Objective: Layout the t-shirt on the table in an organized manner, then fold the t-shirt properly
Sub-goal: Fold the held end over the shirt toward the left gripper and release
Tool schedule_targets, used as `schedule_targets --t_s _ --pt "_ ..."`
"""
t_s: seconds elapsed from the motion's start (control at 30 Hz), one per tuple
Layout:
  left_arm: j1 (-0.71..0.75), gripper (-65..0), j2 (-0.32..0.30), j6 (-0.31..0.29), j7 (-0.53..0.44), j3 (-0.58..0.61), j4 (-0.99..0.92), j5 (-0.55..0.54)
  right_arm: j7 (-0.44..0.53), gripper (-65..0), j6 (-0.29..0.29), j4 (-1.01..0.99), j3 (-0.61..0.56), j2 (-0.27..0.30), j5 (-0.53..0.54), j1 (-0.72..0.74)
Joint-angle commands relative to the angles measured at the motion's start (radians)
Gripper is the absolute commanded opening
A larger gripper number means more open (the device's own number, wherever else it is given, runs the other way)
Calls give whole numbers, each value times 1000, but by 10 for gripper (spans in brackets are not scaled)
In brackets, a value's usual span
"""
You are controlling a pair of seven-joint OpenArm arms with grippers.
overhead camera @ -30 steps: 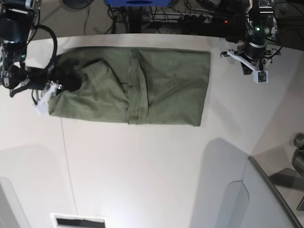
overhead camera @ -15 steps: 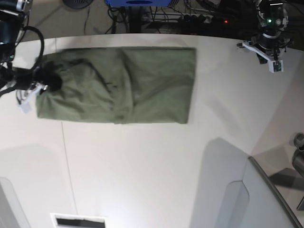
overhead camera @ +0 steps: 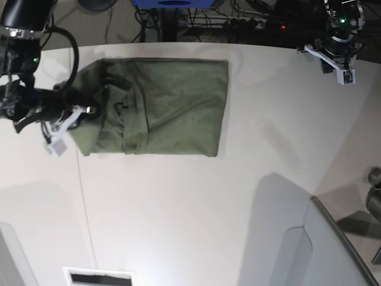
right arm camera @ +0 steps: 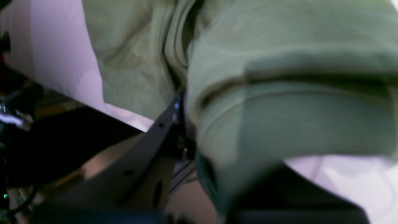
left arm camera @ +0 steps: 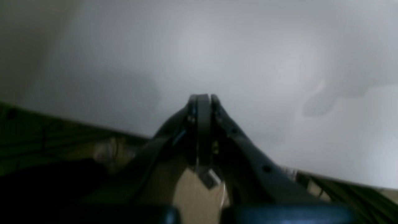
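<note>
1. Right gripper (right arm camera: pixel 183 102): the dark, flat-sided fingers (right arm camera: pixel 146 140) are clamped on a hem of the t-shirt (right arm camera: pixel 279 102). The cloth is soft olive-green cotton with a stitched, ribbed edge, and it drapes in thick folds over the fingers.
2. Left gripper (left arm camera: pixel 202 102): the dark, curved fingers (left arm camera: pixel 203 124) are pressed together with nothing between them. The view is blurred, and pale bench surface fills most of it.
3. In the base view, the right gripper (overhead camera: pixel 74 113) sits at the picture's left, at the left end of the t-shirt (overhead camera: pixel 172 107). That end is lifted and bunched. The rest lies flat as a roughly rectangular folded panel, with one vertical seam fold near the left third.
4. The bench (overhead camera: pixel 190 208) is smooth, matte and white, with a thin seam line (overhead camera: pixel 83 196) running front to back and a curved far edge.
5. The left gripper (overhead camera: pixel 336 59) hangs at the far right corner, well apart from the garment.
6. Behind the bench, dark cables (overhead camera: pixel 250 18) and a blue object (overhead camera: pixel 172 3) lie on the floor.
7. Only the base view shows the whole garment outline; only the right wrist view shows the grip on the hem.
</note>
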Motion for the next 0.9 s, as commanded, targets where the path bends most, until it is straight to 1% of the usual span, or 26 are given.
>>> schedule_targets --t_s 0.0,0.1,0.2,0.33,0.4,0.47,0.53,0.67,0.77,0.87 --pt "-4 -650 -10 3 -24 -5 4 -4 14 -648 -20 47 -36 3 30 17" --pt "-7 -650 -13 3 -24 -5 -24 -6 16 -648 -104 99 -155 -35 28 19" --pt "-7 -650 -13 3 -24 -5 -25 -12 44 -648 -168 102 -247 -66 27 26" --pt "-7 -650 -13 3 -24 -5 -24 -6 116 -648 -256 82 -380 -76 30 54" --pt "-7 -650 -13 3 -24 -5 -24 -6 156 -648 -286 53 -429 -80 30 74" --pt "-7 -650 -13 1 -24 -5 -25 -6 188 -648 -316 -1 -466 -81 31 89" --pt "-4 -650 -13 1 -24 -5 -25 -6 215 -648 -331 -45 -497 -83 33 105" --pt "-2 -650 -13 1 -24 -5 -25 -6 278 -648 -340 -121 -570 -83 28 131" --pt "-4 -650 -15 1 -24 -5 -25 -6 306 -648 -377 -153 -615 -83 33 148" --pt "-7 -650 -15 1 -24 -5 -27 -6 308 -648 -405 -156 -653 -84 34 161"
